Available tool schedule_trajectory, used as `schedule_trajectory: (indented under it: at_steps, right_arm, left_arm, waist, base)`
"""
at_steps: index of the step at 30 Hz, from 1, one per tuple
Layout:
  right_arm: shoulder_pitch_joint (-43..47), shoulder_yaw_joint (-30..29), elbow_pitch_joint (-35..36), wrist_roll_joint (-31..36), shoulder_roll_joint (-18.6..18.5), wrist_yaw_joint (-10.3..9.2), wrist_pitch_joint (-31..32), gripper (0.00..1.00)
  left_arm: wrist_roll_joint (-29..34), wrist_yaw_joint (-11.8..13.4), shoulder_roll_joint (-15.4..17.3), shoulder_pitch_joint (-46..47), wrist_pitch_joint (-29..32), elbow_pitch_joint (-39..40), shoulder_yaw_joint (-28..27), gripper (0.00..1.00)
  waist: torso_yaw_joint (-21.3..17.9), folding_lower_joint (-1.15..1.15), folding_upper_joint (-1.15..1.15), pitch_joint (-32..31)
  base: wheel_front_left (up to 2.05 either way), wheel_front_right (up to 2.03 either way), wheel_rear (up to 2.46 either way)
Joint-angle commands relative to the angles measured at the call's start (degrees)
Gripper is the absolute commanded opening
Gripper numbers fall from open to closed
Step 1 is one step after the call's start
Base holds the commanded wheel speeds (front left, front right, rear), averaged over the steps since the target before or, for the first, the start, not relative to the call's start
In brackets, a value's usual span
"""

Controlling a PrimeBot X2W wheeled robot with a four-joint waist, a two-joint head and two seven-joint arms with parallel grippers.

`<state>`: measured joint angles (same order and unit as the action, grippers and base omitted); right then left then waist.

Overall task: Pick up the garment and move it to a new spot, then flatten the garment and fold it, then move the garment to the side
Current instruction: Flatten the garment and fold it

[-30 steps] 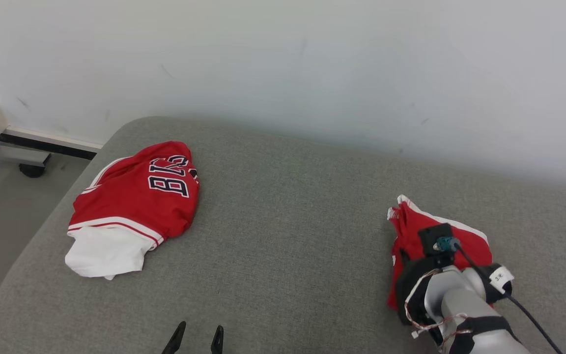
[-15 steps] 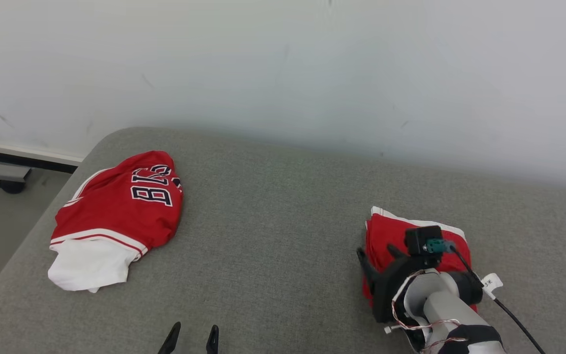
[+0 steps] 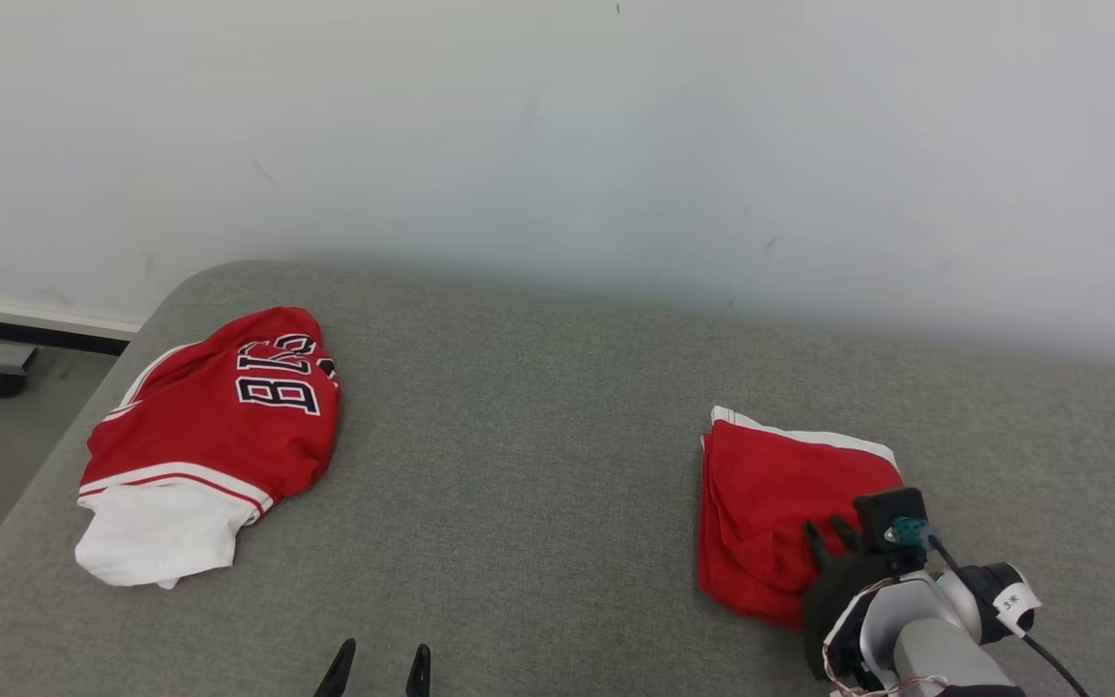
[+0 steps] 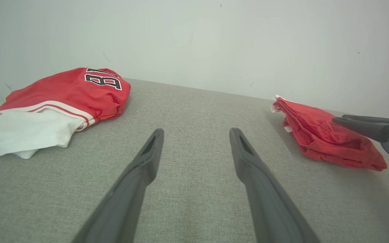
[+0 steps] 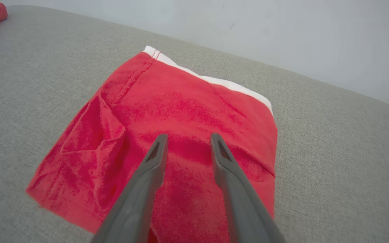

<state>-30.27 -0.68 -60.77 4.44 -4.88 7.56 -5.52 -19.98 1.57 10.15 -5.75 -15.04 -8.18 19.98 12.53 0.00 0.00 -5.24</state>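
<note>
A: Status on the right gripper [image 5: 188, 141]?
B: Fingers [image 5: 154, 158] apart, nothing clamped. The folded red garment [image 5: 181, 108] lies flat right under and ahead of the tips, white hem at the far edge. Can't tell if the tips touch the cloth.
A: So release looks done. Next?
B: I'd lift straight up, then back off. No sideways drag, or the top layer could snag and open the fold. Fingers apart till clear.
A: Left gripper [image 4: 197, 135]?
B: Apart too, empty, low over the grey cushion [image 3: 538, 465]. Garment well off to its right, 2nd jersey pile [image 3: 219, 407] to its left. Leave it parked.
</note>
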Motion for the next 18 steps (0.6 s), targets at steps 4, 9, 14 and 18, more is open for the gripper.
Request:
schedule_trajectory:
  at_steps: [4, 9, 14, 18]
  right_arm:
    - [2.66, -1.5, 1.38, 6.61, 1.81, -0.12, -0.53, 0.0]
    - [4.83, 10.46, 1.16, -2.43, 2.11, -0.12, -0.87, 0.0]
    - [7.79, 22.67, 6.75, -12.24, 1.97, -0.12, 2.22, 0.0]
    - [9.56, 27.73, 11.19, -16.47, 2.0, -0.12, 4.07, 0.0]
  left_arm:
    - [0.74, -0.47, -0.33, 0.3, -0.1, -0.36, -0.09, 1.0]
    - [1.0, -0.98, -0.51, 0.78, -0.1, -1.21, -0.02, 1.0]
    - [0.94, -0.96, -0.5, 0.27, -0.1, -1.43, -0.74, 1.0]
    - [0.96, -1.08, -0.58, -0.12, -0.1, -1.55, -1.2, 1.0]
  waist:
    - [1.1, 0.0, 0.0, 0.58]
    - [2.72, 0.0, 0.0, 0.63]
    - [3.11, 0.0, 0.0, 0.34]
    - [2.92, 0.0, 0.0, -0.08]
  base:
    - [0.0, 0.0, 0.0]
    - [0.0, 0.0, 0.0]
    - [0.0, 0.0, 0.0]
    - [0.0, 0.0, 0.0]
